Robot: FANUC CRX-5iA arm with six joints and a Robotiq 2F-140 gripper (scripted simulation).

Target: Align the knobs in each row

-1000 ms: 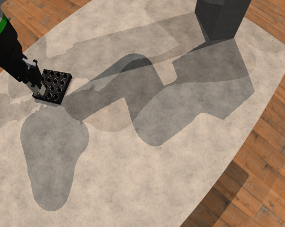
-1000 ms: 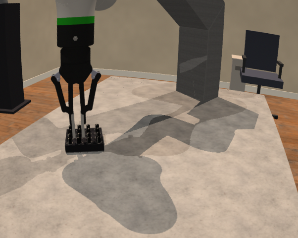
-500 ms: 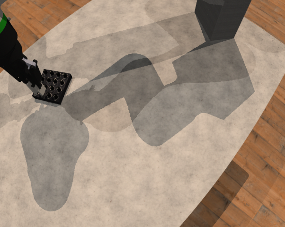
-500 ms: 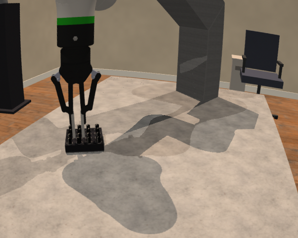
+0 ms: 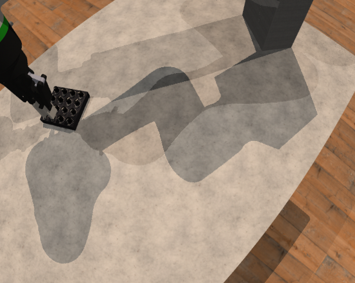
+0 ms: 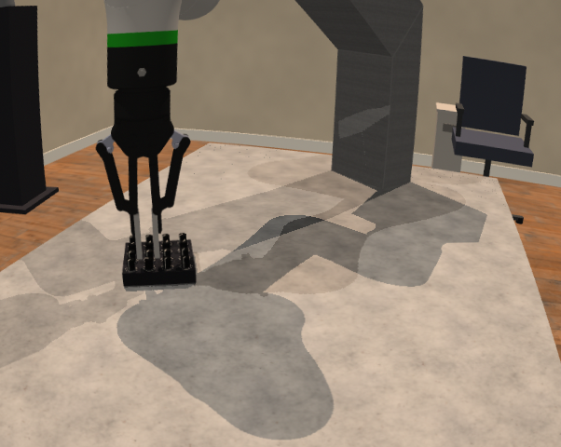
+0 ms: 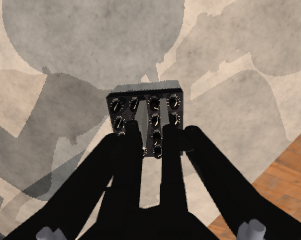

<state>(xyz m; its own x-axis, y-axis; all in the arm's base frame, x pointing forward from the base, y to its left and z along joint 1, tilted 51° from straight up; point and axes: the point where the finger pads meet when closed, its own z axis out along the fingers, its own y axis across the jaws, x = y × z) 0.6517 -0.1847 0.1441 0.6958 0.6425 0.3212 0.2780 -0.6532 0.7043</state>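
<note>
The black knob box [image 5: 58, 125] [image 6: 159, 277] [image 7: 125, 94] stands flat on the table, with its knobs in a four-by-four grid. My gripper [image 5: 50, 114] [image 6: 147, 254] [image 7: 154, 109] points down over it, fingers partly apart. In the wrist view the tips stand either side of the third knob from the left in the top row [image 7: 154, 103]; in the exterior view this knob [image 6: 148, 263] is second from the left in the nearest row. Gaps show beside it. The top view hides it behind the fingers. Knob names and the socket cannot be made out. Several knobs are hidden by the fingers in the wrist view.
Neighbouring knobs stand close on both sides of the fingertips [image 6: 131, 264] [image 6: 168, 263]. A large dark pedestal [image 5: 276, 24] [image 6: 367, 115] stands on the table [image 5: 159, 228] [image 6: 440, 360] at the back right. Broad arm shadows lie over the table top.
</note>
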